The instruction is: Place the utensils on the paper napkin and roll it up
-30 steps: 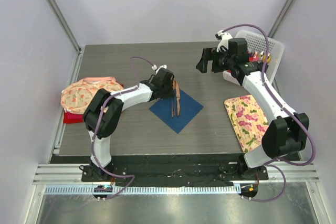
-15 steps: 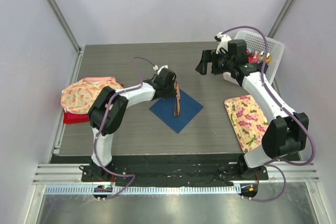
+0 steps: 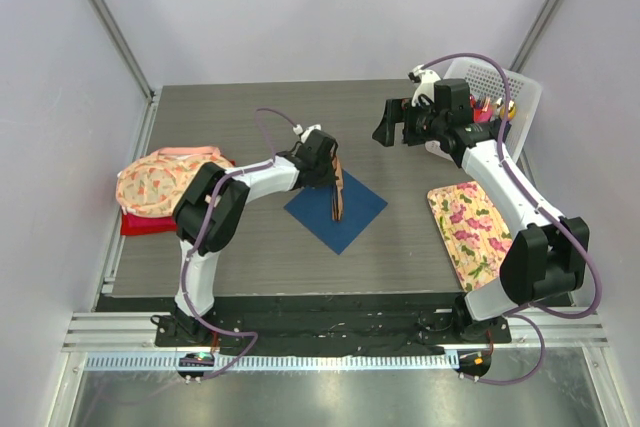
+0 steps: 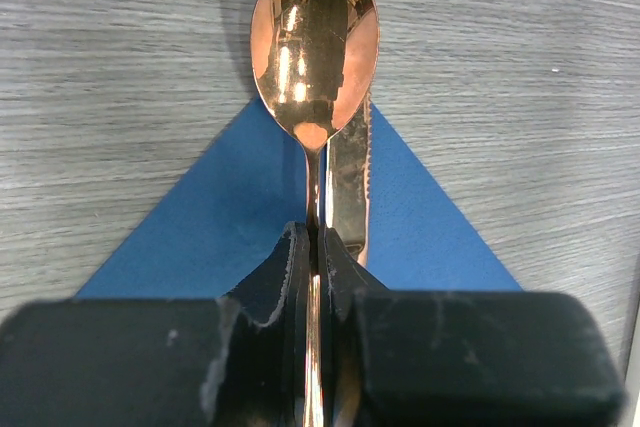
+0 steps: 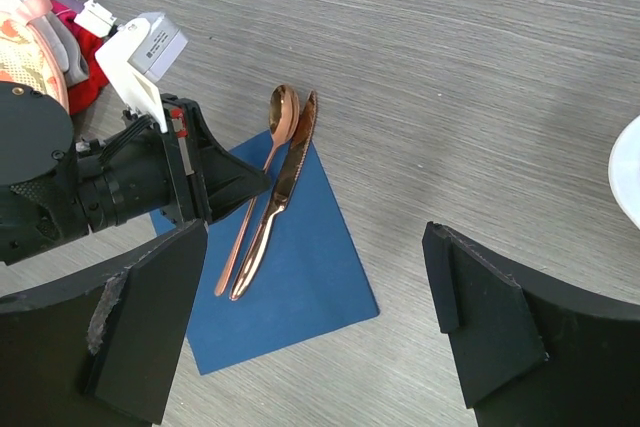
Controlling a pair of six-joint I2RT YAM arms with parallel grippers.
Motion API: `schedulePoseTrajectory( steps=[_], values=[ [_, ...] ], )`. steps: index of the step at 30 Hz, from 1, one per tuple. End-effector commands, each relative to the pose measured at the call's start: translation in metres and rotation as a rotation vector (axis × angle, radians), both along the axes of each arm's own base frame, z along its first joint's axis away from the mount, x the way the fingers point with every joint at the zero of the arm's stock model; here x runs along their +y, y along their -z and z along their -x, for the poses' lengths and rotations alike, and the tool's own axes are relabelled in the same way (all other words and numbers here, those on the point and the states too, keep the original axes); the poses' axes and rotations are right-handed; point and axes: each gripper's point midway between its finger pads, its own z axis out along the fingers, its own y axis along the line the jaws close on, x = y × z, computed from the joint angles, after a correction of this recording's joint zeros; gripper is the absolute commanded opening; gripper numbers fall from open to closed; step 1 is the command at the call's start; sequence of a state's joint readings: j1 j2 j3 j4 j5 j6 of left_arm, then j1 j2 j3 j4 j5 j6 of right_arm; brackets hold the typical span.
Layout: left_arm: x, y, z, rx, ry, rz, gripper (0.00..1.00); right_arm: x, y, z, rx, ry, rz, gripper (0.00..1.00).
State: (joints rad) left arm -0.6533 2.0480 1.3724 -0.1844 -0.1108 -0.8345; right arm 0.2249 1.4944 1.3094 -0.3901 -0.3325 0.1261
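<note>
Copper spoon (image 4: 314,47), knife (image 4: 350,182) beside it — both across dark blue napkin (image 4: 200,237), tips overhanging corner

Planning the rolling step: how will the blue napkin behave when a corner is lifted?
The paper napkin lies thin and flat, so probably floppy and light. The utensils lying across it likely pin its middle; a bare corner should lift easily.
</note>
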Motion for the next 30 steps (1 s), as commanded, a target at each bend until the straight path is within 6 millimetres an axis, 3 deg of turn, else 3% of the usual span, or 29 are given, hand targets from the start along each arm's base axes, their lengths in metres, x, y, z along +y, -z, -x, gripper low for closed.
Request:
schedulePoseTrajectory(
  steps=[1, 10, 16, 19, 20, 23, 24, 26, 27, 29, 30],
  values=[
    [-0.004, -0.015, -0.017, -0.059, -0.024, 0.015, 0.09, 0.003, -0.028, 0.003, -0.083, -0.021, -0.021, 1.00],
    [-0.001, -0.013, -0.015, -0.051, -0.027, 0.009, 0.24, 0.004, -0.029, 0.003, -0.080, -0.023, -0.027, 1.00],
    [-0.004, -0.024, -0.015, -0.056, -0.026, 0.037, 0.27, 0.005, -0.030, 0.003, -0.079, -0.027, -0.032, 0.99],
    [-0.005, -0.051, -0.018, -0.105, 0.004, 0.045, 0.31, 0.006, -0.032, 0.002, -0.081, -0.027, -0.034, 1.00],
    [-0.004, -0.072, -0.019, -0.138, 0.012, 0.063, 0.34, 0.006, -0.031, 0.002, -0.079, -0.028, -0.036, 1.00],
    [0.006, -0.099, -0.018, -0.189, 0.075, 0.039, 0.38, 0.007, -0.035, 0.000, -0.086, -0.033, -0.039, 1.00],
    [0.010, -0.121, -0.014, -0.225, 0.100, 0.044, 0.40, 0.007, -0.039, -0.001, -0.095, -0.035, -0.037, 1.00],
    [0.021, -0.127, -0.004, -0.251, 0.183, 0.011, 0.47, 0.007, -0.044, -0.002, -0.108, -0.038, -0.034, 1.00],
    [0.026, -0.147, 0.003, -0.297, 0.212, 0.021, 0.50, 0.007, -0.048, -0.003, -0.117, -0.043, -0.028, 1.00],
    [0.028, -0.147, 0.025, -0.355, 0.383, 0.010, 0.57, 0.010, -0.053, -0.002, -0.119, -0.064, -0.038, 1.00],
    [0.032, -0.167, 0.035, -0.420, 0.438, 0.014, 0.59, 0.013, -0.057, -0.001, -0.116, -0.072, -0.051, 1.00]
  ],
)
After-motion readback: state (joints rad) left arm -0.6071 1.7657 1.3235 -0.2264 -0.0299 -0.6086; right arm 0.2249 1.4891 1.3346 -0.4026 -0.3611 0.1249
